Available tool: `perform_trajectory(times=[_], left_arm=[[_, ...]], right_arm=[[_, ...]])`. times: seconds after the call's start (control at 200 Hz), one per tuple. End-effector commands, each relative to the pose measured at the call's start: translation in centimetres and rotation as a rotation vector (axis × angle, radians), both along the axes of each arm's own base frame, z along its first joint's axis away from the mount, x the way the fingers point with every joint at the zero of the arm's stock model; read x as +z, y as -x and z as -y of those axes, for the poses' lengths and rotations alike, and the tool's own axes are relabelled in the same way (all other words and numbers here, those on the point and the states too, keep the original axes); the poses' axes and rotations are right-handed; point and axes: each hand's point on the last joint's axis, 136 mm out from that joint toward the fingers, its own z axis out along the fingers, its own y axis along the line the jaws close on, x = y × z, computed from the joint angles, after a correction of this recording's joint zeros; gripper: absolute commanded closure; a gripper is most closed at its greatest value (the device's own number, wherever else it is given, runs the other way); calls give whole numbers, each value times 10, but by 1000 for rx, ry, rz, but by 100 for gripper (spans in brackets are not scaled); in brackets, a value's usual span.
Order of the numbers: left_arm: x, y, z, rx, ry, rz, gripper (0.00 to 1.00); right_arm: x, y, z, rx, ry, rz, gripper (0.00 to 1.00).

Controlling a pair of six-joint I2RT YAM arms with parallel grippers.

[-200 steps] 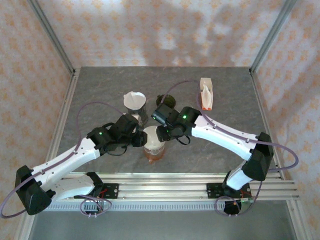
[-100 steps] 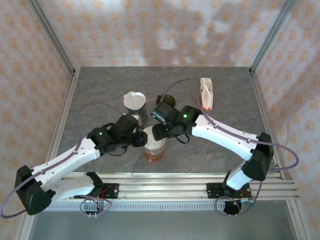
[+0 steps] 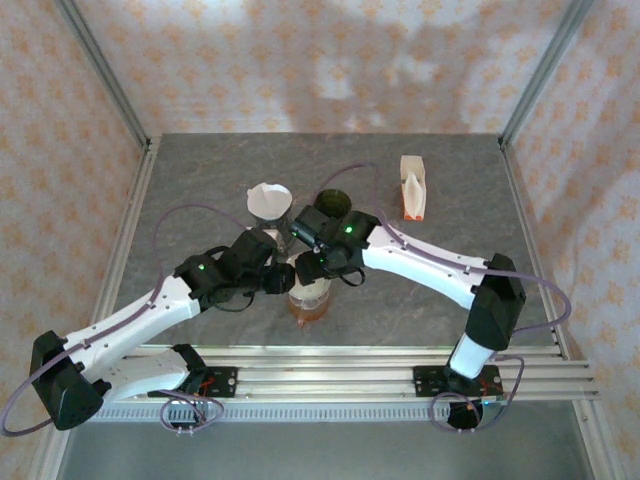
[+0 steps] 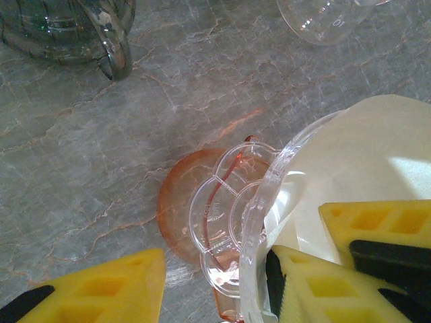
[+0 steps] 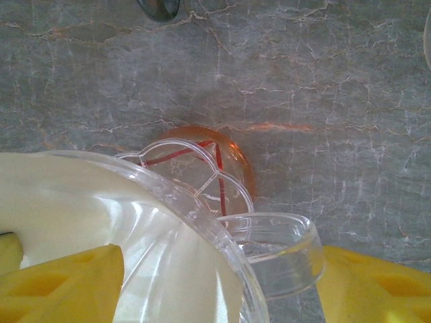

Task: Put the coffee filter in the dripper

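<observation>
Now filter (image 4: 363, 155) in dripper (image 4: 222, 222), axis vertical, tip down; left gripper (image 4: 215, 269), right gripper (image 5: 219, 269) part open, clamping nothing.

The filter (image 4: 377, 155) lies in the dripper (image 4: 222, 215), with the carton (image 3: 413, 187) behind to its right.

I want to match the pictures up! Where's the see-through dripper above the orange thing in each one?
Top external: dripper near the centre of the picture.
Left wrist: dripper at lower right, rim curving upward.
Right wrist: dripper in the lower left corner.
Shared landmark: the orange base beneath it.
</observation>
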Motion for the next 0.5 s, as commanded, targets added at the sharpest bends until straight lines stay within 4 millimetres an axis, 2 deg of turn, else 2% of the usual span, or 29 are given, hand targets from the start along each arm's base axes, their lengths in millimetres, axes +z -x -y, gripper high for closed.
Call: perform_trajectory(times=[0.0,0.495], left_arm=[[-1,-1,-2,10,2,5,55],[-2,-1,-1,8,2,0,55]], right_arm=[[-7,-2,6,0,40,0,26],[-35,-2,14,-5,113,-16,27]])
